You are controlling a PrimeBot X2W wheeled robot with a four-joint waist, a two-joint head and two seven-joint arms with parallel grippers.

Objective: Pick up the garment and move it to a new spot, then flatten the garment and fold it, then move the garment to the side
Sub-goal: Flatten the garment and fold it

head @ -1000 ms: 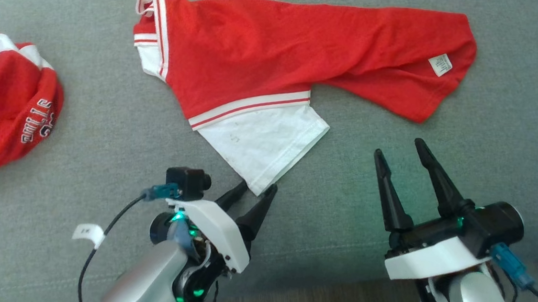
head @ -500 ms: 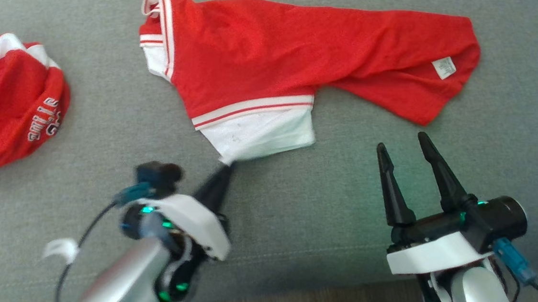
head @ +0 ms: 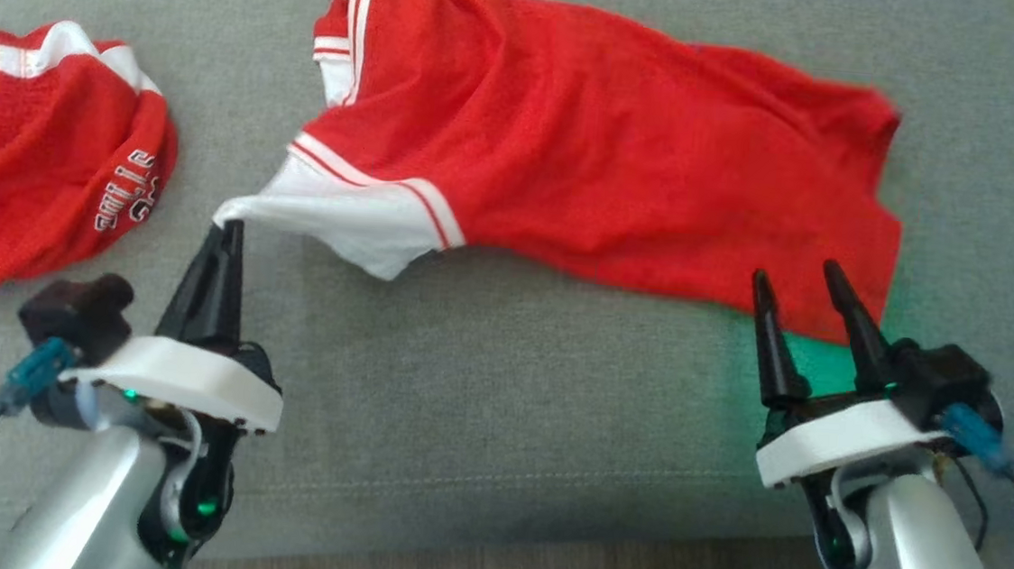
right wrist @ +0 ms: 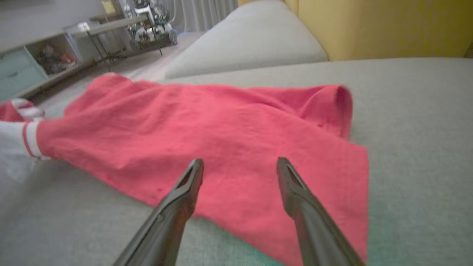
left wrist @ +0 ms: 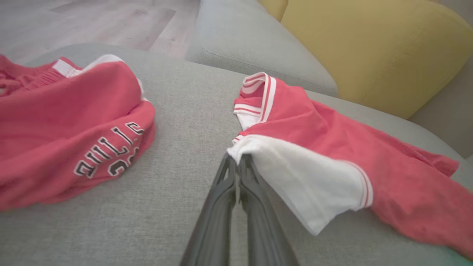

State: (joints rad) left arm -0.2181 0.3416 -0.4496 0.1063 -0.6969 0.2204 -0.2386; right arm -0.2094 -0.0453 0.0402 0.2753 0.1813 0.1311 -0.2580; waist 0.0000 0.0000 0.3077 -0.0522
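The garment (head: 590,146) is light, limp knit cloth. It will likely sag and drag wherever it is not held, so it is best taken at corners and hems, one at each end. It is a red jersey with a white sleeve (head: 358,219) and striped trim, lying rumpled across the upper middle of the frame on the grey sofa seat (head: 497,410). The left hand (head: 226,228), pressed together, pinches the sleeve's corner at centre left. The right hand (head: 796,273), spread and empty, hovers by the red hem at lower right. A second red garment (head: 46,167) lies far left.
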